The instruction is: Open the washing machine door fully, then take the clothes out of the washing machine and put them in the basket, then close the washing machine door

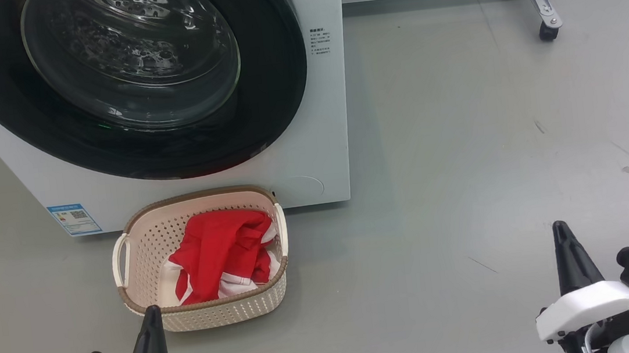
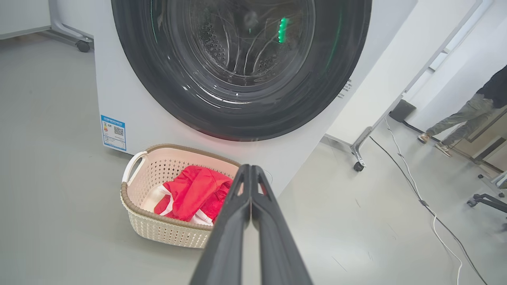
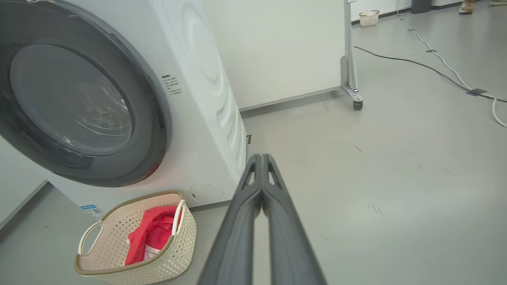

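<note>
We saw the washing machine (image 1: 319, 111), a big white box, filling the upper L of the head view, w/ the washing machine door (image 1: 276, 87) shut flush against its front. Thru the glass bowl the perforated steel drum (image 1: 130, 38) showed. A blue label (image 1: 74, 218) sat at the machine's lower L corner.

The basket (image 1: 212, 319) stood on the floor right in front of the machine, below the door. Its far rim was near or touching the front panel; we couldn't tell which. In it lay the clothes (image 1: 220, 253): crumpled red fabric w/ white trim, toward the basket's R half.

The left gripper (image 1: 150, 312), green housing, was low at the bottom L. Its fingers were pressed together w/ nothing btwn them, and the tip overlapped the basket's near rim in the head view. The right gripper (image 1: 558, 227), white housing, was at the bottom R over bare floor, well apart from the basket, fingers likewise closed on nothing.

The floor (image 1: 464, 155) was smooth grey w/ a few scuffs. Beside the machine stood a white partition on a wheeled metal foot (image 1: 545, 12). In the left wrist view cables (image 2: 412, 186) ran across the floor and a person's legs (image 2: 455, 122) showed at far R. The right wrist view had a small pale basket (image 3: 369, 18) far off.
</note>
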Motion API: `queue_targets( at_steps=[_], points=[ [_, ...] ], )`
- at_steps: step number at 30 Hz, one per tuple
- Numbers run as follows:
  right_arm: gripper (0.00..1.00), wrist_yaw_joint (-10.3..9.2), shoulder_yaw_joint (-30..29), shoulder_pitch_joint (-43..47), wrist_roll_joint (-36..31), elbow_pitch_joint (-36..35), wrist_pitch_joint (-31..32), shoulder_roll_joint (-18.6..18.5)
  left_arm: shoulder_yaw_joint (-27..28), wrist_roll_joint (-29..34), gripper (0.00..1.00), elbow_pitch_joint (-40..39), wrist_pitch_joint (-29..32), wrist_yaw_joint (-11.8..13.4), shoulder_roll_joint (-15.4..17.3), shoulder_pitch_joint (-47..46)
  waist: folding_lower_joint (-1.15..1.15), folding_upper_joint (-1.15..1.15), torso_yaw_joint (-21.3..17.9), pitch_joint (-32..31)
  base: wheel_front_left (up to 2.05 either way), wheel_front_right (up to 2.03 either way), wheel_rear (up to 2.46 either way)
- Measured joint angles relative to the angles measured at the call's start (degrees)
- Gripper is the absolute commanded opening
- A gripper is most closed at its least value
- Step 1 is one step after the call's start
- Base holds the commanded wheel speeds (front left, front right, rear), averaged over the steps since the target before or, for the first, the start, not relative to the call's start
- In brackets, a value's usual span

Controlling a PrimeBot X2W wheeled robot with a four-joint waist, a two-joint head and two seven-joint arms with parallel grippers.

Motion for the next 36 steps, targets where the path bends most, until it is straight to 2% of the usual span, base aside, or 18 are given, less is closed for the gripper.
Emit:
queue_targets(
  at_steps=[36],
  points=[
    [0.0, 1.89, -6.33, -1.44, 25.69, 1.38, 7.5, 1.57, 3.8, -24.37, 0.0, -0.96, 7.02, 0.0, 0.79, -0.31, 0.0, 0.0, 0.47, -0.15, 0.0, 0.0, 0.0]
  ],
)
